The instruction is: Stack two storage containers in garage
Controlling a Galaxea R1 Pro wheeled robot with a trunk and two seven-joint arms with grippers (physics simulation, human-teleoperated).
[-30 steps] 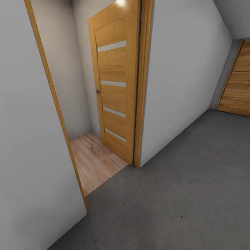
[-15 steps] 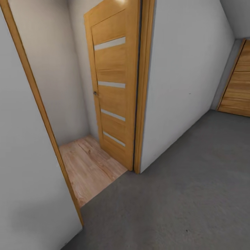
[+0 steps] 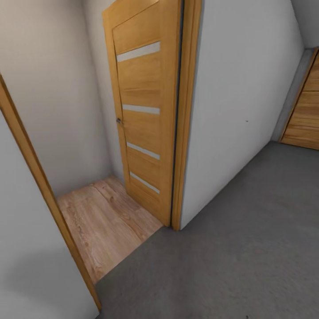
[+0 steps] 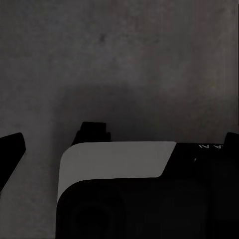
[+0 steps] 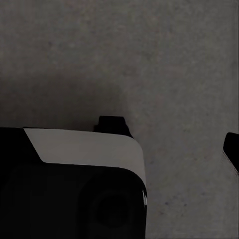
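Ahead, an open wooden door [image 3: 144,115] meets the floor [image 3: 248,248].

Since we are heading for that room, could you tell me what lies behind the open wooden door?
Behind the door stands a beige wall above a wood-plank floor. The corner beyond is visible just left of the door.

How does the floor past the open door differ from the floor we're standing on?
The floor past the open door is light wood plank with visible grain and board seams; the concrete floor on our side is dark grey, mottled and seamless. The planks cover a narrow strip framed by the doorway, while the concrete spreads wide toward the far wooden panel. Both look flat and meet level at the threshold.
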